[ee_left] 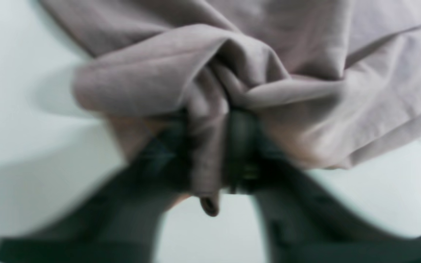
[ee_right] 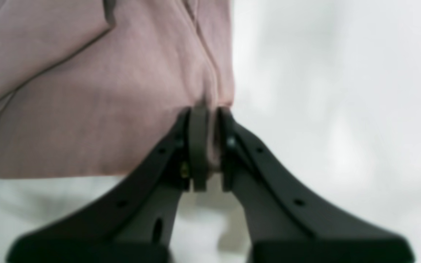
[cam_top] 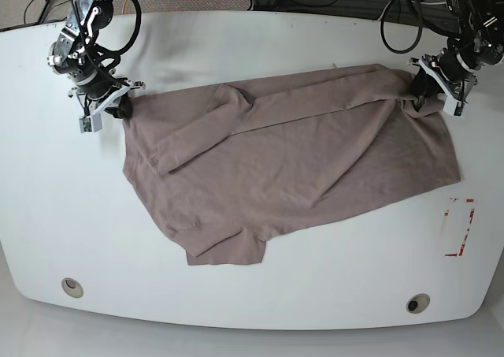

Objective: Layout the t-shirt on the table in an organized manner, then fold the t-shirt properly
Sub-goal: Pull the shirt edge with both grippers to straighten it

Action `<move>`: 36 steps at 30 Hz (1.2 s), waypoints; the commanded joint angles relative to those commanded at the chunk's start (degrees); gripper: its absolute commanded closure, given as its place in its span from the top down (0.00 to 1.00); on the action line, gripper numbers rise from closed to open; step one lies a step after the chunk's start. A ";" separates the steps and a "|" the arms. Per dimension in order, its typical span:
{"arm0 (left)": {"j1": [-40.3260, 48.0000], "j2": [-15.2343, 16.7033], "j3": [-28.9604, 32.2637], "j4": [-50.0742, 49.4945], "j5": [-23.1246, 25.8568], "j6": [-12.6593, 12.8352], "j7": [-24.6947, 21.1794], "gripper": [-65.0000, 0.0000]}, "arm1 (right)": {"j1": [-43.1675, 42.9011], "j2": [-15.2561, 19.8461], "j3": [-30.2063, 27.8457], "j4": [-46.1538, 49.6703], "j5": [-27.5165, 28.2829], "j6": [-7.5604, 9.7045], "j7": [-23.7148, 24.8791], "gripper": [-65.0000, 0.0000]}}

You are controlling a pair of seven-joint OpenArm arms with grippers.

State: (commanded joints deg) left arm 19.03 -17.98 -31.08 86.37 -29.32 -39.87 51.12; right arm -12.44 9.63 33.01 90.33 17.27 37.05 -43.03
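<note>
I hold the t-shirt (cam_top: 291, 156) stretched across the white counter (cam_top: 252, 42), each claw clamped on an opposite far corner so the cloth pulls taut and its creases ease out. The left claw (ee_left: 214, 146) pinches a bunched wad of fabric; the right claw (ee_right: 210, 146) grips a thin edge. A long diagonal fold remains, so I judge spreading unfinished.

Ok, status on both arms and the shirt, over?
Left pincer shut on t-shirt. Right pincer shut on its edge. Shirt spread, partly folded over. Nothing blocking.
</note>
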 joint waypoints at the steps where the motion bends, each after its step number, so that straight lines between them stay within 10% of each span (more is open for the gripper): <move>1: 0.26 0.00 0.00 0.00 0.00 0.00 0.00 0.06 | -0.62 0.00 0.00 0.70 0.00 0.00 0.00 0.00; 36: 10.02 -4.84 4.13 11.25 0.00 -0.09 0.26 0.16 | -21.36 -4.22 9.23 15.82 -0.44 -0.09 -0.26 0.00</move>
State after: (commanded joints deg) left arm 29.05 -22.81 -26.95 97.63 -29.32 -39.96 51.38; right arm -33.80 5.41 42.24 106.15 16.84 36.97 -43.30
